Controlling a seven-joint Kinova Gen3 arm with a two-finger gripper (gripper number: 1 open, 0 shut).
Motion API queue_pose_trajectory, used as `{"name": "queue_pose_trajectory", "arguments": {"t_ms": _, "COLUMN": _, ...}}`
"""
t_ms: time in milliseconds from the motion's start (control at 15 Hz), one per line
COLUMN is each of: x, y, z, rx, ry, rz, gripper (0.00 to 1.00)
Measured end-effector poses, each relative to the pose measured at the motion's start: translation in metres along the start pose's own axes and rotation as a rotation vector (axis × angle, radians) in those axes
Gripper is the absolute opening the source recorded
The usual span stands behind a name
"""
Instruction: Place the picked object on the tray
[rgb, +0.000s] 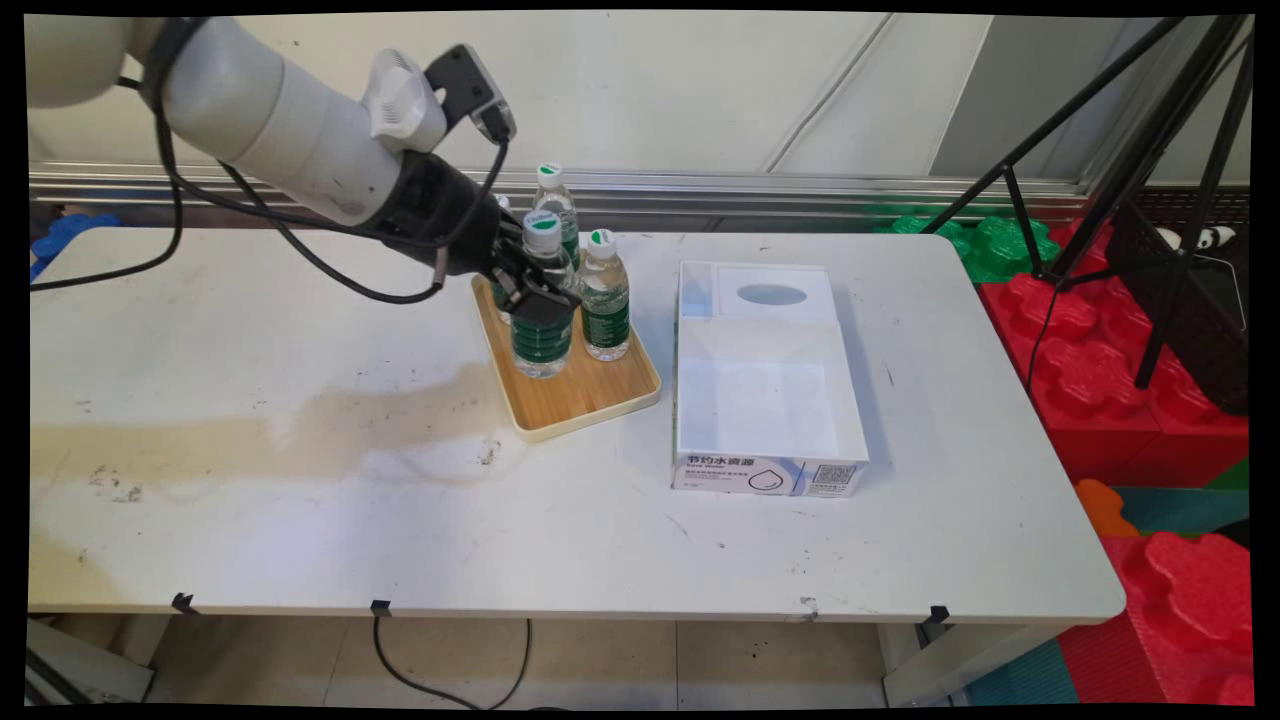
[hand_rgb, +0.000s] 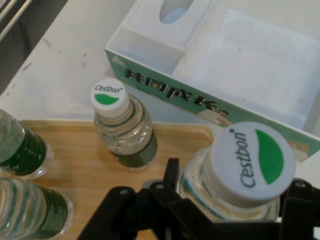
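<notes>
Main view: the black gripper was seen over a wooden tray near the middle of the white table, fingers closed around the body of the front bottle, a clear water bottle with a green label and white cap. That bottle was held upright in the air, well above the tray. A second bottle was seen upright just to its right, apparently not touching it. A third bottle was seen behind, at the tray's far end, and part of a fourth was glimpsed behind the gripper, mostly hidden. An open white box with printed sides was placed just right of the tray, near but apart.

Hand view: the gripped bottle's cap, lettered Cestbon, was seen between the black fingers, with the linkage drawn in against the bottle's shoulder. The neighbouring bottle was seen upright on the tray, two more at the left edge, and the box beyond the tray's rim.
</notes>
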Motion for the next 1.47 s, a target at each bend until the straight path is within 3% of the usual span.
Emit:
{"name": "queue_pose_trajectory", "arguments": {"t_ms": 667, "x": -0.003, "y": -0.017, "z": 0.061, "rx": -0.005, "ry": -0.015, "rz": -0.007, "gripper": 0.00}}
{"name": "queue_pose_trajectory", "arguments": {"t_ms": 1467, "x": -0.033, "y": -0.027, "z": 0.106, "rx": -0.065, "ry": -0.022, "rz": 0.008, "gripper": 0.00}}
